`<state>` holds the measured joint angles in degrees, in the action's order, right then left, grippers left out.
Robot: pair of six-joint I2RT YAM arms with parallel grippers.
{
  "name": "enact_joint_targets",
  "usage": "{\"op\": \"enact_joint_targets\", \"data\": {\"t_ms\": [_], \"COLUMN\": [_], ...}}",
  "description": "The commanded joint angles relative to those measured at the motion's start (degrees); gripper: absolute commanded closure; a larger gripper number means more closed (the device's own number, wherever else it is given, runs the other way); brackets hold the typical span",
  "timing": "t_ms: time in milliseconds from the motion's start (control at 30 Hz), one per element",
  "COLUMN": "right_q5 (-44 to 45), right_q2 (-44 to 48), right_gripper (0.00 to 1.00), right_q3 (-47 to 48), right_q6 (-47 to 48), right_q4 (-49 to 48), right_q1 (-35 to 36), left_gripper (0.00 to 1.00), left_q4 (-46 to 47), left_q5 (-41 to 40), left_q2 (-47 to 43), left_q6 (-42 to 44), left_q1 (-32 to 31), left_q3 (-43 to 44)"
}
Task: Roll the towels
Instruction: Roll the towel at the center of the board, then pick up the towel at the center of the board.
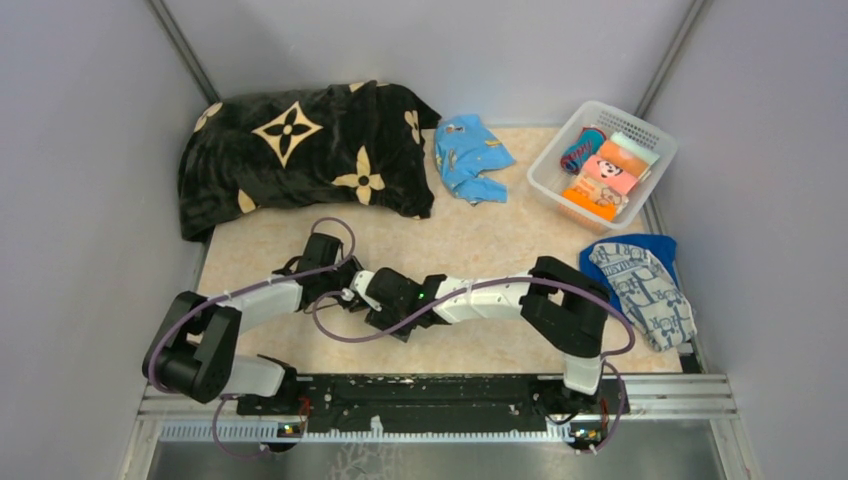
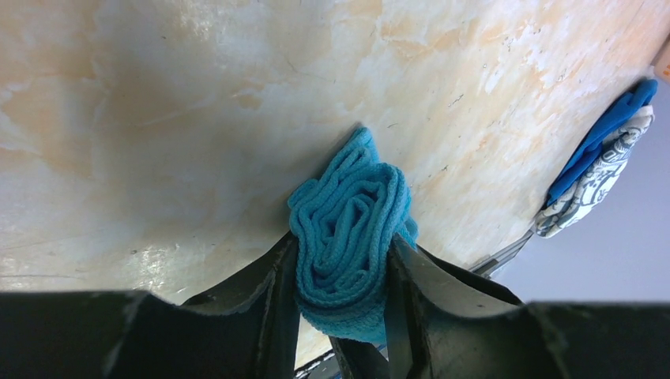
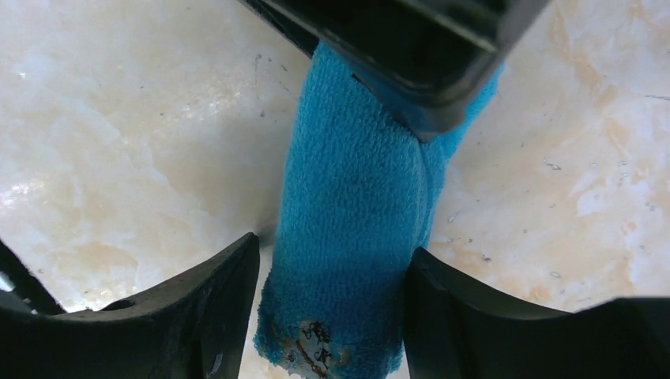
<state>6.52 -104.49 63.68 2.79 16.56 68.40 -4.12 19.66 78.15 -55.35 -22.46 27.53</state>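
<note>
at the middle of the bench [image 1: 480,240] the turquoise towel [image 2: 348,229] lies rolled, one end clenched in the left tool [image 2: 341,246], while the right tool [image 3: 332,251] brackets it loosely, released. an even squeeze should keep the coil tight. the tools crowd each other, and the printed towel [image 1: 640,290] and blue towel [image 1: 652,245] lie overlapped at the right edge.
</note>
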Motion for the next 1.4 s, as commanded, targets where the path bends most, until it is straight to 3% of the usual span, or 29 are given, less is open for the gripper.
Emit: {"op": "enact_joint_targets", "data": {"t_ms": [0, 567, 833, 1133, 1367], "right_q5": [6.8, 9.3, 2.5, -1.9, -3.9], "right_q2": [-2.4, -11.1, -10.9, -6.3, 2.8], "right_gripper": [0.38, 0.40, 0.56, 0.79, 0.89], "right_q3": [4.7, 10.6, 7.0, -0.7, -6.3], "right_q6": [2.1, -0.2, -3.8, -6.3, -8.3], "right_q4": [2.0, 7.9, 12.1, 8.9, 8.5], "right_q1": [2.0, 3.0, 0.3, -0.5, -3.9], "left_gripper": [0.56, 0.56, 0.48, 0.27, 0.17], "left_q4": [-6.4, -8.7, -8.9, -12.1, -19.0], "left_q5": [-5.9, -6.5, -6.4, -8.3, -8.0], "left_q2": [3.5, 2.3, 0.9, -3.7, -6.7], "left_q6": [3.1, 3.0, 2.8, 4.1, 11.3], "left_q1": [-0.2, -0.3, -0.3, 0.7, 12.2], "left_q3": [-1.2, -0.7, 0.4, 4.6, 11.0]}}
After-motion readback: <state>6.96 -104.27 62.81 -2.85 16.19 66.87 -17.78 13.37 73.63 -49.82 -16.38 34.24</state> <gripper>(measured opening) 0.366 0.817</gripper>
